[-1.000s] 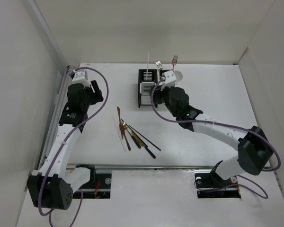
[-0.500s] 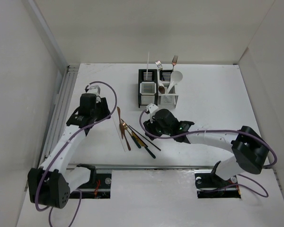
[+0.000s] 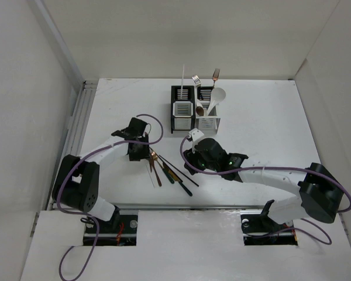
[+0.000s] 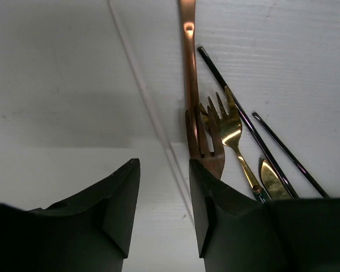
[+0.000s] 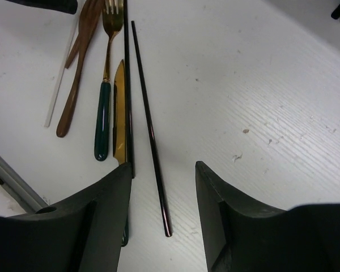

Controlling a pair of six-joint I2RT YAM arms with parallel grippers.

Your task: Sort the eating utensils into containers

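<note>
I see my left gripper [image 4: 164,184] partly open and closing, empty, at the copper fork [image 4: 188,68]; right gripper [image 5: 161,192] half open, empty, beside the black chopsticks [image 5: 149,130]; both utensils lie near-left of the caddies [image 3: 182,109].

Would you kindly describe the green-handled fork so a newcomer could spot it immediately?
On the white table, find the loose cutlery pile. The fork lies in it beside an all-copper fork. Only it pairs gold tines with a dark green handle.
</note>
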